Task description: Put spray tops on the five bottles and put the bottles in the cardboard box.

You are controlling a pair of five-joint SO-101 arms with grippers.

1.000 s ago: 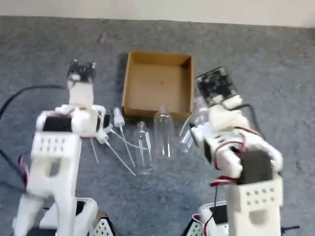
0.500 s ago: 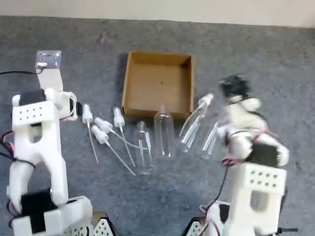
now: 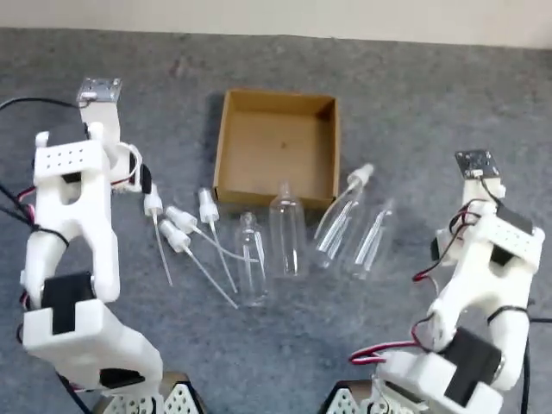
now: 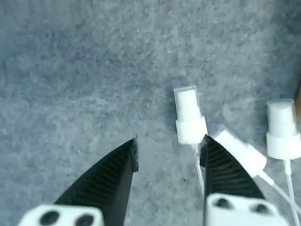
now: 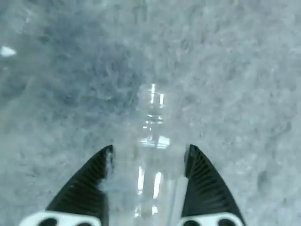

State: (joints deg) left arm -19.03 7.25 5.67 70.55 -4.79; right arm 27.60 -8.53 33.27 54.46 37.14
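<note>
1. Left gripper (image 4: 169, 146) hung over the grey carpet (image 4: 70, 70), its fingers spread wide with nothing between them.
2. One loose spray top (image 4: 189, 118) lay on the carpet just beyond the fingertips, nearer one finger than the other. A second spray top (image 4: 240, 151) and a third spray top (image 4: 282, 129) lay close beside it.
3. Right gripper (image 5: 150, 151) had its fingers pressed against either side of a clear bottle (image 5: 151, 117), whose neck pointed away from the wrist.
4. From the high view, a fourth spray top (image 3: 207, 205) lay with the other loose ones, between the left arm (image 3: 73, 198) and the bottles.
5. Four bottles lay side by side on the carpet, outside the cardboard box (image 3: 222, 147) and just in front of it:
   - a small bottle (image 3: 250, 259);
   - a tall bottle (image 3: 287, 228), its neck at the box's front wall;
   - an open bottle (image 3: 338, 222), with a loose spray top against it;
   - an outer bottle (image 3: 371, 241), nearest the right arm (image 3: 487, 250).
</note>
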